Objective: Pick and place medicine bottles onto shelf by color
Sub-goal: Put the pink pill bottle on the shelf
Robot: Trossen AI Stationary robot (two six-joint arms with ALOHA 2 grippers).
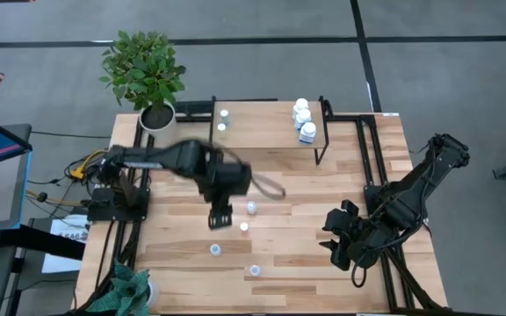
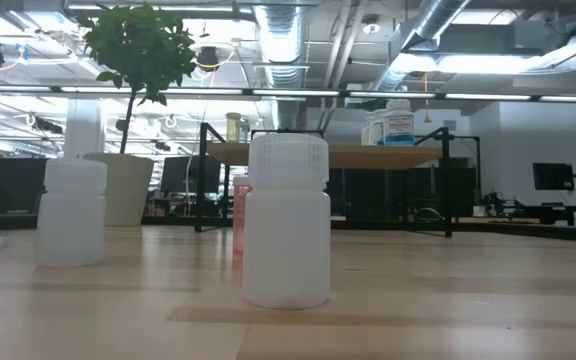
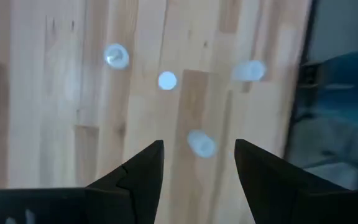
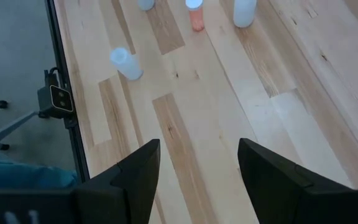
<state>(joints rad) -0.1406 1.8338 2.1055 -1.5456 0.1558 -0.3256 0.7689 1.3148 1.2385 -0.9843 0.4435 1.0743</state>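
Several small bottles stand upright on the wooden table: two near the middle and two nearer the front edge. The shelf stands at the far side with three white bottles at its right end and two vials at its left end. My left gripper hovers open and empty over the table's middle. In its wrist view, a light-capped bottle shows below, just beyond the gap between the fingers. My right gripper waits open at the near right.
A potted plant stands at the far left corner. In the low view a white bottle stands close, with another at its left and a reddish vial behind. Black frame rails run along the right side.
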